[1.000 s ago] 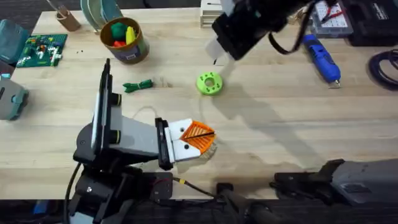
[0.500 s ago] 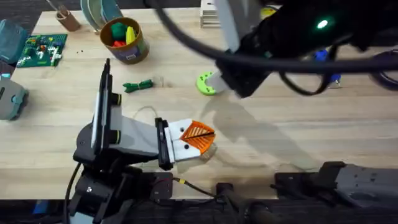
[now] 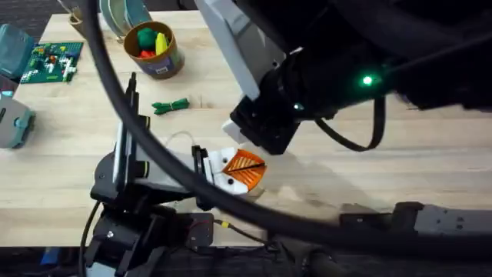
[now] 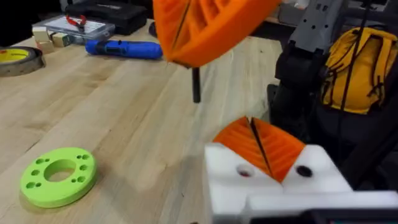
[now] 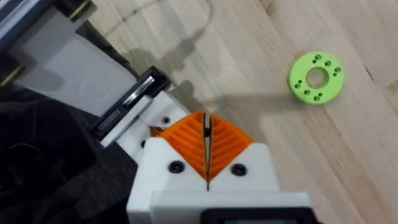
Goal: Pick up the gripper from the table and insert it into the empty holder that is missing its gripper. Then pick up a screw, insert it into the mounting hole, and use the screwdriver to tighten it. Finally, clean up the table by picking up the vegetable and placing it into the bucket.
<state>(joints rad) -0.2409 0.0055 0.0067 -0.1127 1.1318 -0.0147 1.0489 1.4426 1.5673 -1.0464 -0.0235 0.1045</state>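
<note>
My left gripper [image 3: 247, 169] lies low near the table's front edge, shut, with both white fingers carrying orange ribbed pads [image 4: 258, 146]. My right gripper [image 5: 206, 134] hovers just above and beyond it, shut on a thin dark screw [image 4: 196, 84] that hangs below its orange pads. The right arm [image 3: 323, 85] looms large and dark across the middle. The blue screwdriver [image 4: 124, 48] lies far back on the table. The dark-green vegetable [image 3: 171, 105] lies left of centre, in front of the tan bucket [image 3: 154, 48]. A loose gripper and an empty holder are out of view.
A lime-green disc with holes [image 5: 315, 77] lies flat beyond the two grippers. A yellow tape roll [image 4: 18, 59] and a parts case [image 4: 78, 25] sit at the far side. A green toy-brick baseplate [image 3: 50, 61] is at the back left.
The right arm has swung from the far side toward the front, coming over the left gripper and now covering the disc and screwdriver in the overhead view. The left arm has stayed still.
</note>
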